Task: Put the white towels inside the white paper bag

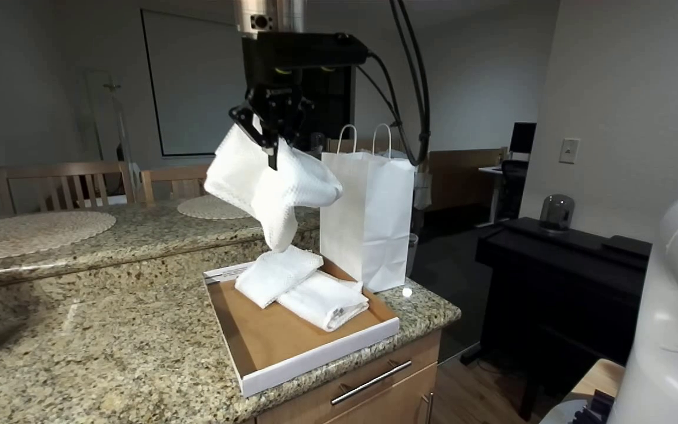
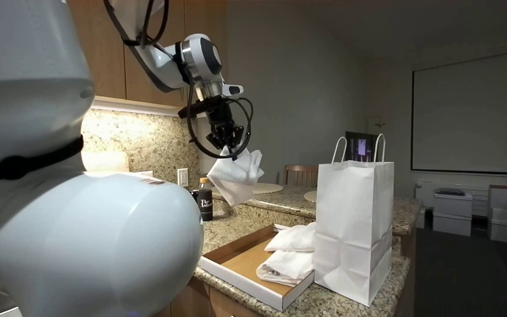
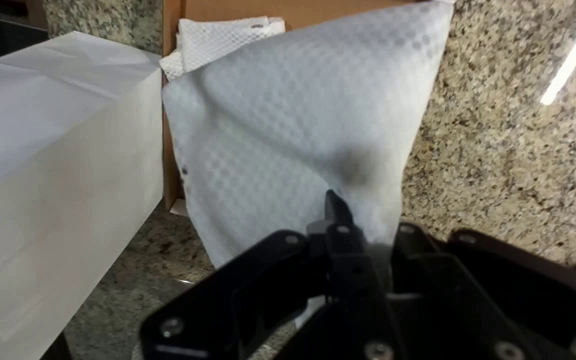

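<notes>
In an exterior view, the shallow cardboard tray point(image 1: 259, 335) lies nearest on the granite surface point(image 1: 109, 330); clock positions refer to that view. The tray carries an upper towel point(image 1: 280, 274) overlapping a lower towel point(image 1: 324, 300), which extends toward 4 o'clock; both are white and folded, and await transfer.

Above the tray, toward 12 o'clock, the end effector point(image 1: 272, 156) is closed on a third item, the held towel point(image 1: 289, 188). This cloth hangs loosely, corners drooping, clear of the towels below. From it, the white paper bag point(image 1: 365, 218) stands upright at about 4 o'clock.

Progress, as judged: one towel is gripped and raised; its placement in the bag is not yet done. Steps outstanding: carry the held towel over the bag mouth, lower and release it, then repeat the cycle for both towels in the tray. No finished placement can be confirmed.

Containers:
1. Tray: white outer wall, brown interior; contains the two folded towels, grouped toward its 1 o'clock side.
2. Bag: positioned just beyond the tray, at 1 o'clock from it; interior hidden in all views, so contents, if any, cannot be determined.

Beyond these, a round placemat point(image 1: 214, 206) lies on the raised tier point(image 1: 145, 229) of the surface, at 9 o'clock from the bag.
</notes>
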